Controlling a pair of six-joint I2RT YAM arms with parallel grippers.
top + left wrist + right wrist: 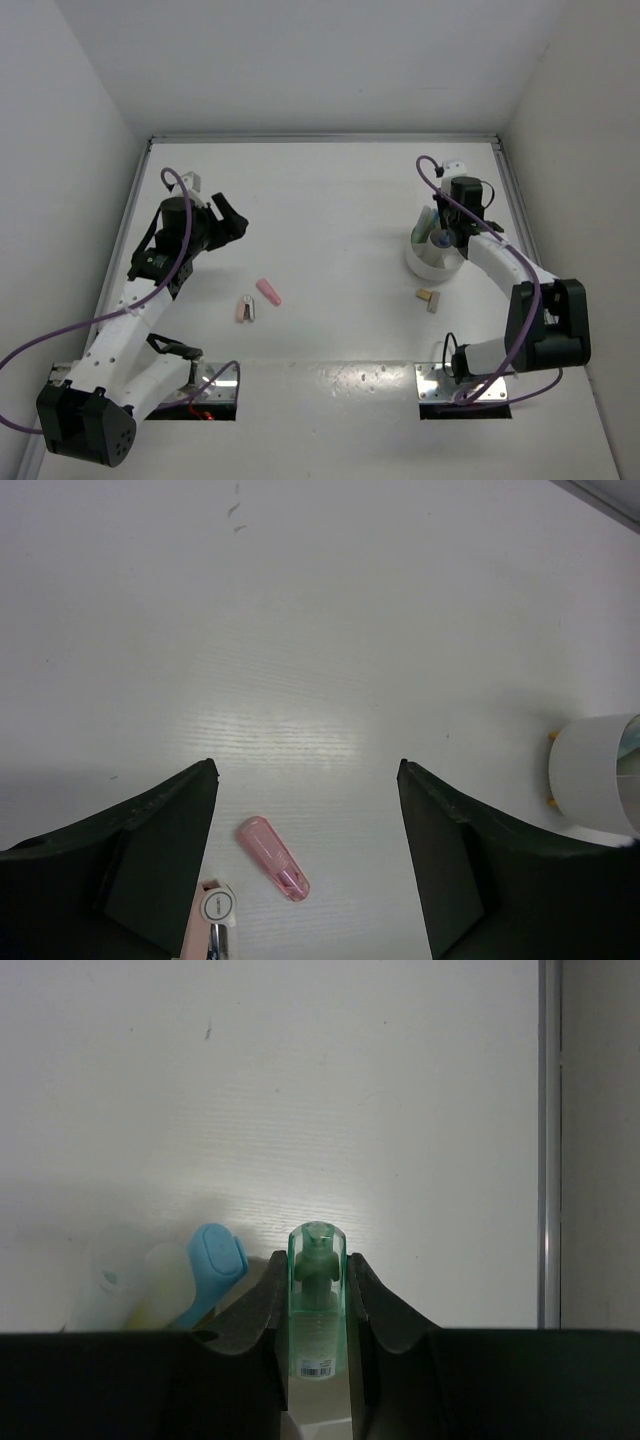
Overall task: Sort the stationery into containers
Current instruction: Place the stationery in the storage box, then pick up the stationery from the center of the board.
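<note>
Right wrist view: my right gripper (316, 1272) is pinched narrow on a green stick (318, 1305), one finger on each long side, its clear cap poking out past my fingertips.
Where it is: over the white tub (418, 266), which stands near the right edge of the table (330, 190), about midway between the near and far edges. I cannot tell whether the stick's far end is already inside a compartment.
Neighbours: a blue-capped piece (216, 1260) and a pale yellow stick (165, 1280) stand just beside the green one, apparently in the tub.
Other arm: my left gripper (306, 772) hangs wide open with nothing in it, above the table's left half.
Loose pieces: a pink stick (273, 858) and a pink and white piece (214, 912) lie close together below that open gripper, left of the table's middle. A tan block (428, 297) lies near the tub, on its near side.
Handling, green stick: I judge it light, stiff plastic, smooth and somewhat slippery. Holding the barrel below the cap looks right, since a cap might pull off.
Handling, pink stick: probably the same. It is rounded, so it may roll. I would take it across the middle of its length, fingers on the long sides.
Handling, tan block: small and low, possibly slightly soft. Its flat sides should give a firm hold.
</note>
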